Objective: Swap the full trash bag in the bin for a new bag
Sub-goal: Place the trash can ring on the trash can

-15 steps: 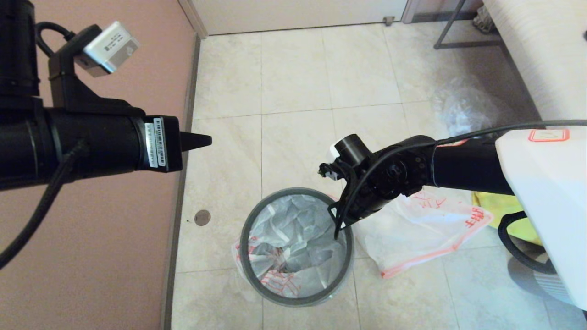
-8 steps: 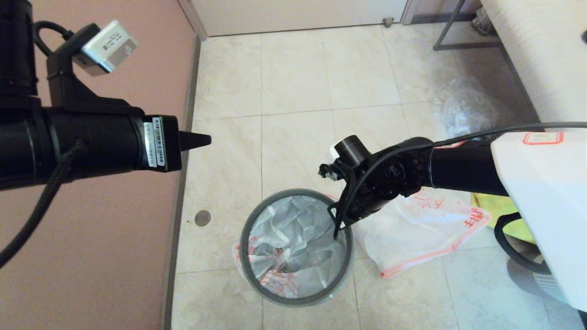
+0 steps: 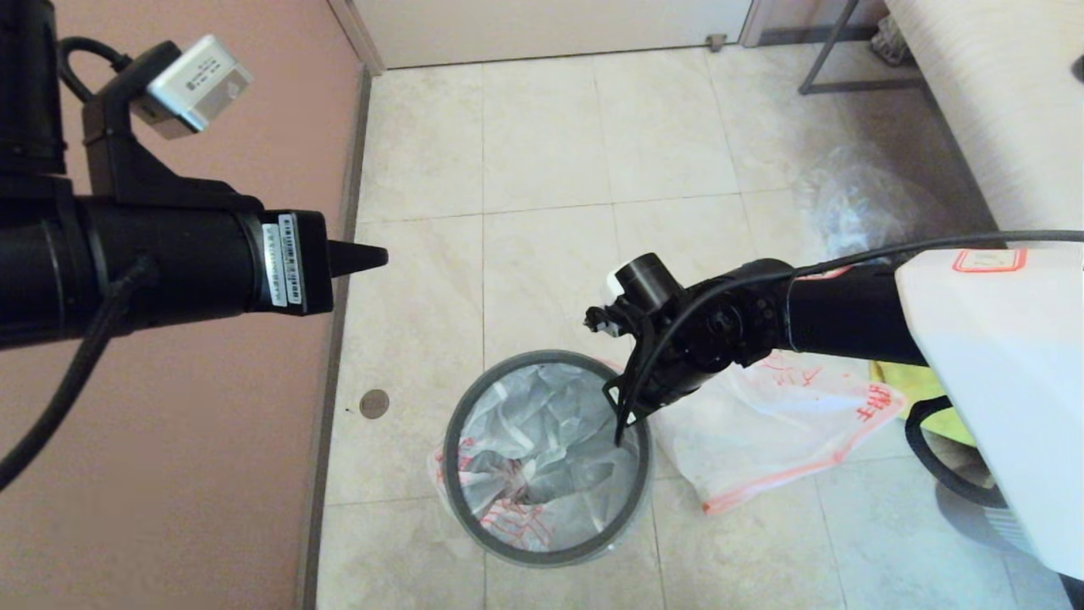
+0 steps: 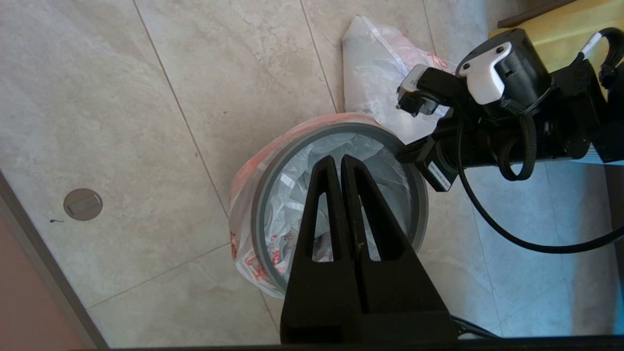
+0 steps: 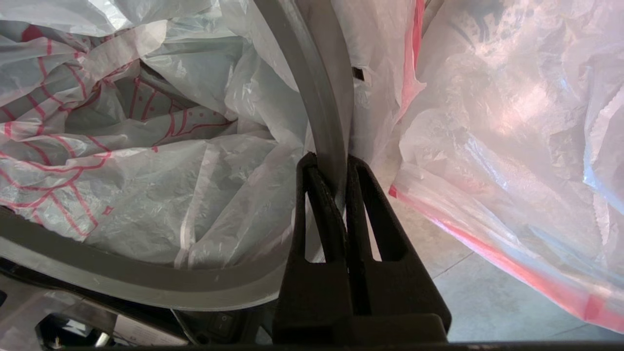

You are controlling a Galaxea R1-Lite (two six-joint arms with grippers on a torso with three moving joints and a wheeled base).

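The bin stands on the tiled floor, its dark-grey hoop [image 3: 542, 555] lying over a translucent white bag with red print [image 3: 542, 440] that lines the inside and spills over the side. My right gripper [image 3: 618, 430] reaches down at the bin's right side and is shut on the hoop [image 5: 317, 97], one finger inside the rim and one outside. The bin's black wall is hidden under the bag. My left gripper [image 3: 373, 256] hangs high to the left near the pink wall, shut and empty; in its wrist view it [image 4: 337, 161] looks down over the bin's hoop [image 4: 258, 214].
A second white bag with red print [image 3: 762, 432] lies on the floor right of the bin, touching it. A clear crumpled bag [image 3: 855, 203] lies further back right, by a bed and a metal frame. Something yellow [image 3: 910, 381] sits under my right arm. A round floor cap [image 3: 373, 403] is left of the bin.
My right arm has barely moved, still gripping the hoop. The left arm has barely shifted. The bin and bags stay put.
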